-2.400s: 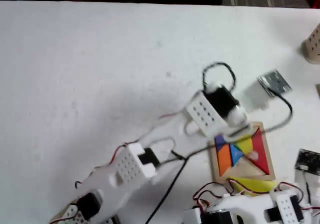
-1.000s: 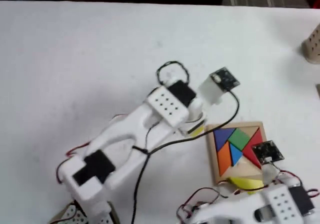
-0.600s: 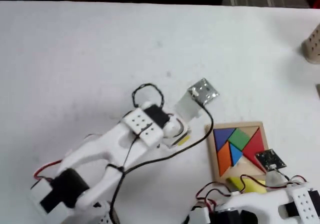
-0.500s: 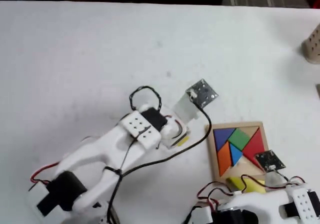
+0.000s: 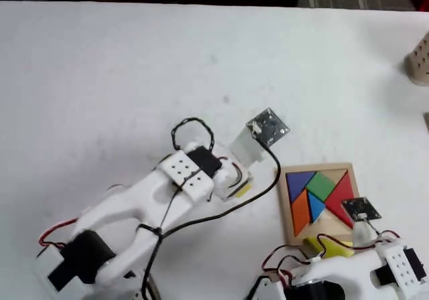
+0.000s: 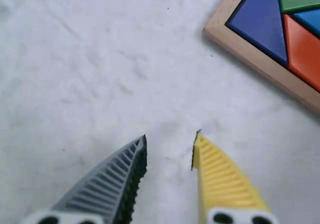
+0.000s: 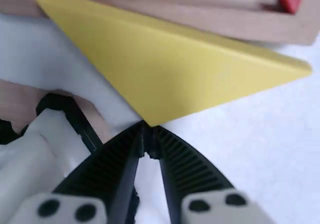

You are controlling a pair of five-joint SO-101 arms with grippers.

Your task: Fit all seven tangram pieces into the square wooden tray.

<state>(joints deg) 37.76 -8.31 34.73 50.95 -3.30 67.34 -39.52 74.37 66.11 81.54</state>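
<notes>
The left arm has drawn back from over the tray and now rests off to its side, while the right arm has kept to the near edge with the last piece.

Nearest to us, the right gripper (image 7: 147,134) has its black fingers closed together on one corner of the yellow triangle (image 7: 170,69). The triangle lies partly over the near rim of the square wooden tray (image 5: 284,213), its long edge toward the tray and the pinched corner pointing back at the arm.

Inside the tray we see the dark blue triangle (image 5: 299,181), green piece (image 5: 322,186), red triangle (image 5: 342,193), orange piece (image 5: 300,209) and small blue triangle (image 5: 315,206) seated. A bare wooden gap (image 5: 328,228) is left along the near side.

We judge that the gap wants the long edge against the near rim and the point toward the middle, so the triangle seems to need about half a turn before it drops in. A corner pinch is weak, so we would lift it clear of the rim, turn it slowly and lower it flat, not pushing it across the seated pieces.

Farther off, the left gripper (image 6: 170,136) hangs over the white table (image 5: 134,79) just beside the tray's corner, jaws apart and empty. It could steady the tray if it slides.
</notes>
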